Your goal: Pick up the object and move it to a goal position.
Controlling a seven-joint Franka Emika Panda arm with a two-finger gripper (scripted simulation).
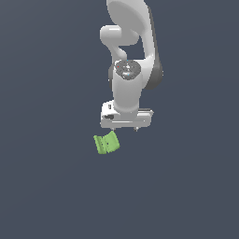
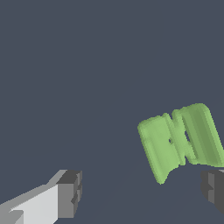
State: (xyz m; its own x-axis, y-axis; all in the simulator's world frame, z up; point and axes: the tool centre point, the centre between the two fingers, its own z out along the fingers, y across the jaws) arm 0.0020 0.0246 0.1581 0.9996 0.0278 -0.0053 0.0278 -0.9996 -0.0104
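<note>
Wrist view: pincer point(image 2: 142, 197) spread, object point(image 2: 179, 140) unheld

no readable text, labels, numbers or signs

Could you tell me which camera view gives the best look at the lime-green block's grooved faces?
The wrist view. There the green block appears large, with its ridges and central groove plainly visible, apart from the open hand. In the exterior view it is small, tilted, below the hand, with only faint grooves.

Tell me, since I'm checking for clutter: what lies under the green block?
Only plain dark surface shows around the green block. Whatever lies directly beneath it is covered. The open gripper isn't touching it.
</note>
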